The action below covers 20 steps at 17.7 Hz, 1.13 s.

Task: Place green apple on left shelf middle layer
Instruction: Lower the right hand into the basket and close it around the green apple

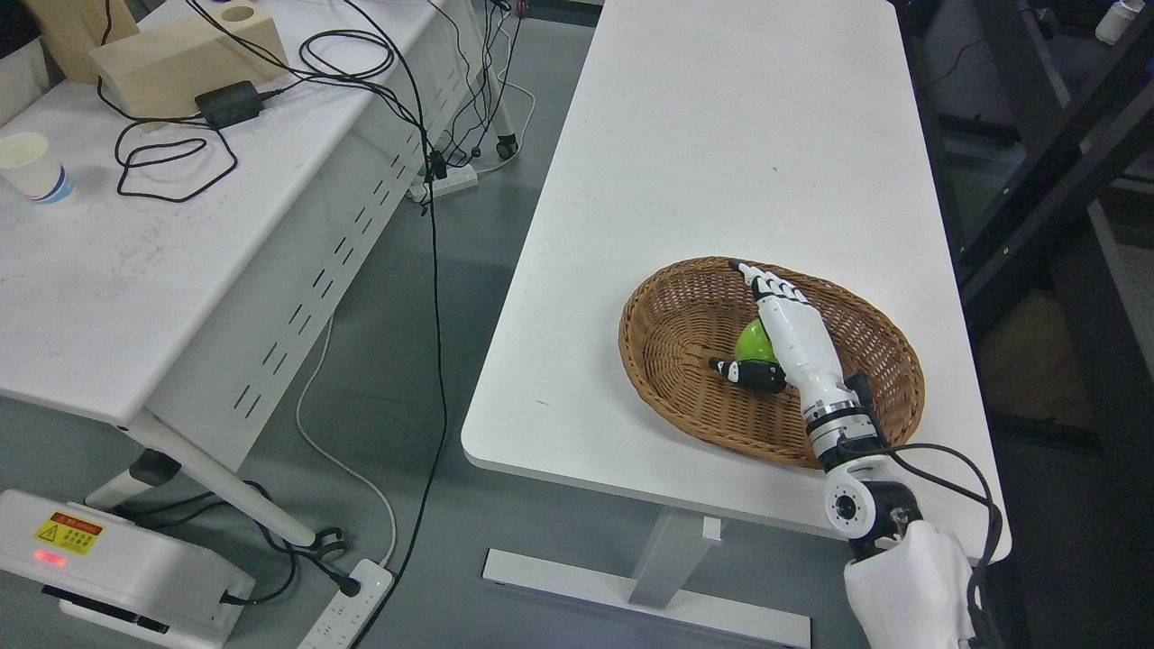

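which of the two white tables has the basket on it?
The right white table: the wicker basket with the green apple sits on it. The left table carries cables and a paper cup.

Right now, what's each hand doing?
Right hand: open, fingers extended over the green apple in the wicker basket, thumb beside it, no grasp yet.
Left hand: not in view.

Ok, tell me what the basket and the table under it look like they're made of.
Basket: woven wicker or rattan, brown and matte, judging by the ribbed weave. Table: smooth white top with a faint sheen, likely laminate or painted board; the exact material is unclear.
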### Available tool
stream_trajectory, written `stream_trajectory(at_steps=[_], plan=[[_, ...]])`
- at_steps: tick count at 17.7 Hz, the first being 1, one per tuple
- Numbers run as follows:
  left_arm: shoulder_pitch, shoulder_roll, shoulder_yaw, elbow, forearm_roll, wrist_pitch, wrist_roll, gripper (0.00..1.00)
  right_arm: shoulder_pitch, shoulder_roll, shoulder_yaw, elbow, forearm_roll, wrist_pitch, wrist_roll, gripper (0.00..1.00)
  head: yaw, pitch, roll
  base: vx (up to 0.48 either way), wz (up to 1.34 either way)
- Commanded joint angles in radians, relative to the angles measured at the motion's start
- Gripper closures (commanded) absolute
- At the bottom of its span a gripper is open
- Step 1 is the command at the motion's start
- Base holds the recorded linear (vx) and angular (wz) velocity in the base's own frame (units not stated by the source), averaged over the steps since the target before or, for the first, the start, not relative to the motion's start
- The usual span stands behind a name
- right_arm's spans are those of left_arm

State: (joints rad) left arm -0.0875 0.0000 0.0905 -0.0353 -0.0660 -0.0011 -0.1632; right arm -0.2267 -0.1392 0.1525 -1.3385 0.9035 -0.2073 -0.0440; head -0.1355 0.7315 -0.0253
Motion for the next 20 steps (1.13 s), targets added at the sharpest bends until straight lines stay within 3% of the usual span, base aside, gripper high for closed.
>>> stream_trajectory(at_steps=[1, 5, 8, 13, 18, 20], plan=[[0.0, 0.017, 0.0, 0.0, 0.0, 0.0, 0.001, 0.0, 0.007, -0.048, 0.004, 0.065, 0.003, 0.0, -0.088, 0.22, 0.0, 0.0, 0.0, 0.0, 0.0], [0.0, 0.017, 0.0, 0.0, 0.0, 0.0, 0.001, 0.0, 0.006, -0.048, 0.001, 0.062, 0.003, -0.001, -0.089, 0.38, 0.0, 0.0, 0.0, 0.0, 0.0], [0.0, 0.017, 0.0, 0.0, 0.0, 0.0, 0.001, 0.0, 0.02, -0.051, 0.001, 0.059, 0.0, -0.007, -0.083, 0.55, 0.0, 0.0, 0.0, 0.0, 0.0], [0.0, 0.017, 0.0, 0.0, 0.0, 0.0, -0.001, 0.0, 0.027, -0.063, -0.004, 0.055, -0.006, -0.024, -0.082, 0.96, 0.0, 0.0, 0.0, 0.0, 0.0], [0.0, 0.017, 0.0, 0.0, 0.0, 0.0, 0.001, 0.0, 0.026, -0.051, -0.082, -0.01, -0.037, -0.037, -0.08, 0.98, 0.0, 0.0, 0.0, 0.0, 0.0], [0.0, 0.017, 0.0, 0.0, 0.0, 0.0, 0.001, 0.0, 0.024, -0.051, -0.131, -0.037, -0.163, -0.035, -0.073, 0.98, 0.0, 0.0, 0.0, 0.0, 0.0]])
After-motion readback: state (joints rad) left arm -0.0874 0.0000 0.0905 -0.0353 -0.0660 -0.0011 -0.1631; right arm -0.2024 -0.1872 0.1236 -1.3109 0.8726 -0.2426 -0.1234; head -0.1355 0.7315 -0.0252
